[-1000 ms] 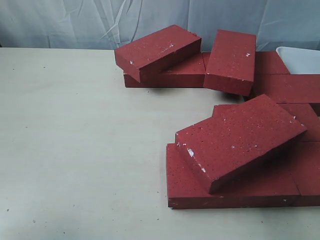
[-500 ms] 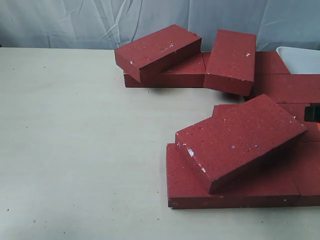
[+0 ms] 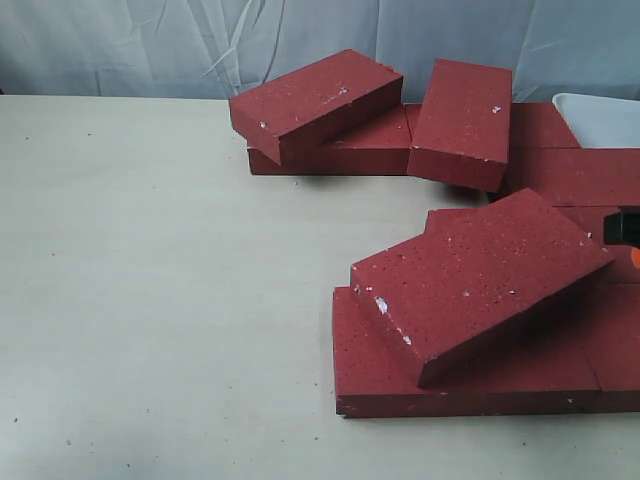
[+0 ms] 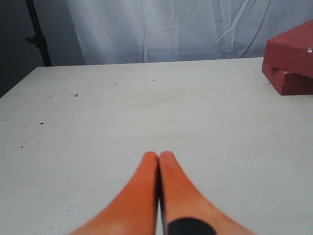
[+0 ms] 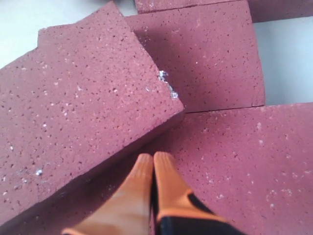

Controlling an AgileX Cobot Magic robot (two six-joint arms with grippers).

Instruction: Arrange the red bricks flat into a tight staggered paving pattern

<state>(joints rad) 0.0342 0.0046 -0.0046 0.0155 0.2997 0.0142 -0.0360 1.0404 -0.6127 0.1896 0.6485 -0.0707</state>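
The left gripper (image 4: 159,155) is seen above the pale tabletop (image 3: 150,300), its orange fingers (image 4: 142,181) pressed together with nothing held between them. The red bricks (image 3: 478,275) are gathered on the right half of the tabletop in two groups, most of the flat ones already laid tightly edge to edge.

In the far group, a leftmost brick (image 3: 315,103) is propped at a tilt on a flat brick (image 3: 350,150) beneath it. Just to the right, a second tilted brick (image 3: 462,122) is leaned across the flat ones, with its near end hanging past them. Further flat bricks (image 3: 575,175) are laid to its right. A white tray (image 3: 605,120) is partly seen at the far right edge, behind them.

In the near group, a large tilted brick (image 3: 440,300) is rested diagonally across a layer of flat bricks (image 3: 380,375), its left end low and its right end raised.

At the right edge of the exterior view, a black and orange part of the right arm (image 3: 624,227) is shown beside that raised end. The right gripper (image 5: 153,157) is shown with its fingers (image 5: 165,171) closed together and gripping nothing. Its tips are placed just beside the side face of the tilted brick, above a flat brick (whether that brick is actually touched cannot be told).
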